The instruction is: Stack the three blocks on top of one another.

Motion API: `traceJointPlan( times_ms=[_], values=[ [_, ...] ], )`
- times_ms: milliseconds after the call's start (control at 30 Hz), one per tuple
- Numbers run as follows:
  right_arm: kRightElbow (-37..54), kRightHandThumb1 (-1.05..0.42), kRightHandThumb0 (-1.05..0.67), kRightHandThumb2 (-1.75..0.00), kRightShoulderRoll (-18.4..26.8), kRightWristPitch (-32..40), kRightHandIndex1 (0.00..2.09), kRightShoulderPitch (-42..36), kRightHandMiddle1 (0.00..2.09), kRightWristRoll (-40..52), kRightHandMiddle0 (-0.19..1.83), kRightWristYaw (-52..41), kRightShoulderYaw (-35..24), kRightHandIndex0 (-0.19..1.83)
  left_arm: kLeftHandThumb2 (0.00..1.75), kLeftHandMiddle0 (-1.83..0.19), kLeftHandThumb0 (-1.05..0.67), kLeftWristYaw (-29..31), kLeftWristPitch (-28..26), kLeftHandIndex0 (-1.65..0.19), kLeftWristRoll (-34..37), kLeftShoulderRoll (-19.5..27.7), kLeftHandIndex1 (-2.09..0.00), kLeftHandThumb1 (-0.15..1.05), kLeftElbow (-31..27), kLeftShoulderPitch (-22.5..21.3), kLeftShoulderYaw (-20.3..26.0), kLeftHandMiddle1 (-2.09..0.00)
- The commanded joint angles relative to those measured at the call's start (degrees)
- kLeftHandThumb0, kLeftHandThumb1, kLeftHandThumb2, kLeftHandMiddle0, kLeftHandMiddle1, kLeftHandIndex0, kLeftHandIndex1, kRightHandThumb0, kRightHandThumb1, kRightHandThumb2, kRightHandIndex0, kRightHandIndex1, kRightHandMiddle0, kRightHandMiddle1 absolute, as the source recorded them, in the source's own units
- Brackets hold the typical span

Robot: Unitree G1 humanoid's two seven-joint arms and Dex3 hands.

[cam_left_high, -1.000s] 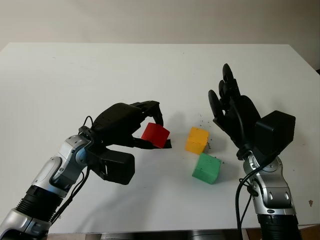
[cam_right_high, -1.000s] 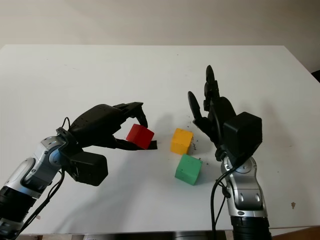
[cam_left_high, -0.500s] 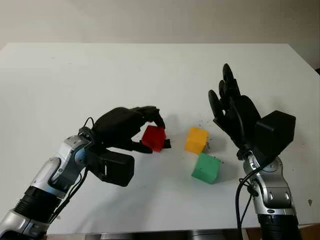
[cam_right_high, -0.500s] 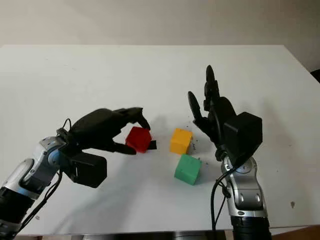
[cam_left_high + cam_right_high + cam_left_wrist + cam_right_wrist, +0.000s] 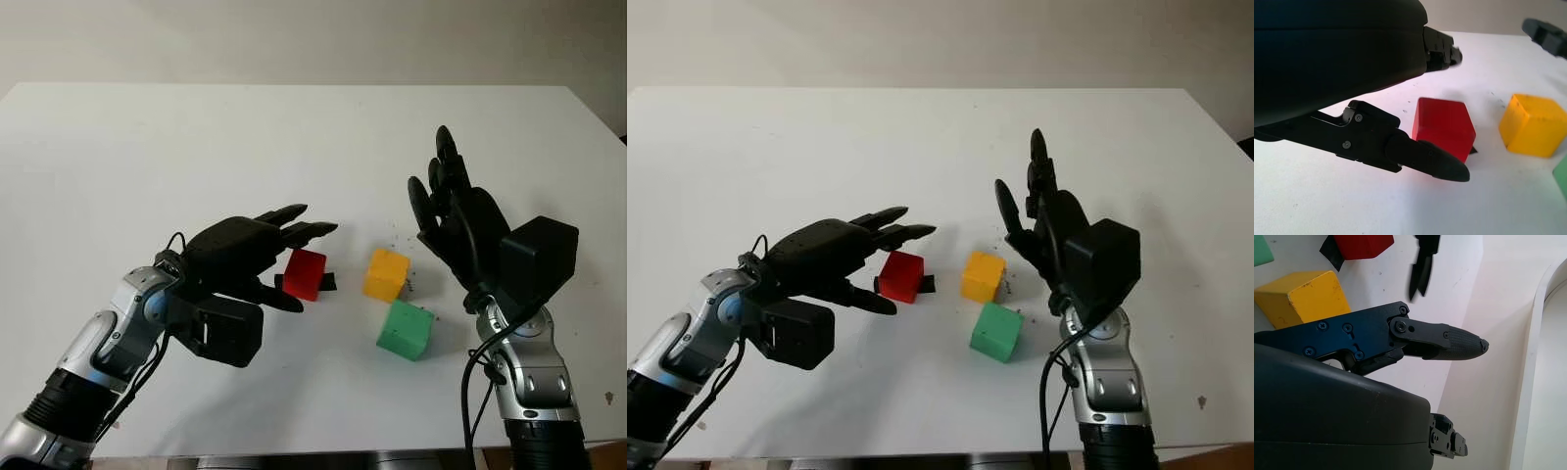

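Note:
A red block (image 5: 305,273) sits on the white table (image 5: 196,147), with a yellow block (image 5: 385,273) to its right and a green block (image 5: 406,329) in front of the yellow one. None of them touch. My left hand (image 5: 294,264) is open just left of the red block, its fingers (image 5: 304,231) stretched over the block's top and its thumb (image 5: 1425,159) low at its near side. My right hand (image 5: 446,196) is open and raised, right of the yellow block.
A small black scrap (image 5: 329,282) lies under the red block, showing on both sides. Dark specks dot the table near the yellow block. The table's right edge (image 5: 598,127) runs well away from my right arm.
My left hand set the red block down on the table and opened, its fingers now stretched out above it. The right hand has not moved.

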State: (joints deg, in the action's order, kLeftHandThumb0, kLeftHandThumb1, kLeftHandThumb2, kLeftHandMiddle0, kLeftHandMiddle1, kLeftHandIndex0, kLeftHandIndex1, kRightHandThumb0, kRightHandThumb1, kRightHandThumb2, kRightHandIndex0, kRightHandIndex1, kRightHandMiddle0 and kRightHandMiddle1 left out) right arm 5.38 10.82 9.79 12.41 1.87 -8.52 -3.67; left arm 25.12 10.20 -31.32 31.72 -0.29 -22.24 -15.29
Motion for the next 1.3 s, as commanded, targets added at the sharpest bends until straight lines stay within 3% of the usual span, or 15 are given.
traceJointPlan(
  times_ms=[0,100,200,233,333,433,567,933,1167,1267],
  values=[
    [1.1,-1.05,-0.68,-0.52,0.4,-0.4,0.0,0.0,0.05,0.4,-0.19,-0.4,-0.4,-0.19,0.05,0.19,-0.77,0.5,-1.6,0.18,2.1,-0.3,0.0,1.0,-2.0,0.6,2.0,0.0],
    [1.7,-1.05,-0.67,-0.52,1.1,-0.2,0.0,0.1,0.04,0.6,-0.19,-1.0,-0.7,-0.19,0.07,0.19,-0.84,0.3,-3.0,0.19,7.6,-0.9,0.0,1.03,-2.7,0.8,5.4,0.0],
    [2.5,-1.05,-0.67,-0.5,3.4,-0.1,0.0,1.3,0.05,0.3,-0.18,-2.7,-1.3,-0.19,0.36,0.19,-0.92,-3.8,-1.8,0.19,16.2,-4.0,0.0,1.05,-1.4,2.0,11.5,0.0],
    [2.8,-1.05,-0.66,-0.42,4.9,0.2,0.0,2.3,0.06,0.1,-0.16,-3.9,-1.4,-0.19,0.49,0.19,-0.9,-5.3,-2.5,0.19,19.9,-5.8,0.0,1.05,-1.1,2.5,14.0,0.0],
    [2.5,-1.03,-0.58,-0.17,9.5,0.1,0.0,5.8,0.07,0.5,-0.13,-8.3,-1.8,-0.19,0.6,0.19,-0.86,-11.3,-0.7,0.19,26.4,-10.5,0.0,1.05,0.9,3.4,19.2,0.0],
    [1.8,-0.97,-0.52,-0.07,13.2,0.5,0.02,8.4,0.09,-0.4,-0.07,-11.3,-1.3,-0.18,0.59,0.17,-0.82,-14.4,-0.8,0.17,30.8,-13.6,-0.03,1.05,1.5,3.6,21.9,-0.03],
    [-0.4,-0.88,-0.56,-0.03,22.1,-2.2,0.07,13.8,0.14,-4.9,0.07,-19.1,1.3,-0.09,0.56,0.16,-0.75,-13.3,-2.4,0.18,40.7,-16.8,-0.03,1.05,2.4,4.9,25.5,-0.04],
    [-5.3,-0.73,-0.46,-0.03,32.9,-12.8,0.09,23.4,0.12,-12.8,0.24,-30.5,7.0,0.01,0.57,0.17,-0.77,-15.1,-2.7,0.18,43.6,-20.5,-0.04,1.05,3.3,9.8,27.3,-0.05],
    [-9.9,-0.71,-0.44,-0.05,36.8,-26.6,0.09,26.8,0.13,-18.6,0.34,-32.8,10.5,0.03,0.57,0.15,-0.77,-16.0,-2.4,0.17,43.1,-20.9,-0.05,1.05,2.8,10.3,27.6,-0.06],
    [-12.8,-0.72,-0.44,-0.05,39.2,-36.1,0.1,29.1,0.13,-22.2,0.39,-33.2,12.6,0.07,0.57,0.16,-0.77,-16.1,-2.6,0.17,43.1,-20.8,-0.05,1.05,2.8,9.9,27.7,-0.06]
  ],
)
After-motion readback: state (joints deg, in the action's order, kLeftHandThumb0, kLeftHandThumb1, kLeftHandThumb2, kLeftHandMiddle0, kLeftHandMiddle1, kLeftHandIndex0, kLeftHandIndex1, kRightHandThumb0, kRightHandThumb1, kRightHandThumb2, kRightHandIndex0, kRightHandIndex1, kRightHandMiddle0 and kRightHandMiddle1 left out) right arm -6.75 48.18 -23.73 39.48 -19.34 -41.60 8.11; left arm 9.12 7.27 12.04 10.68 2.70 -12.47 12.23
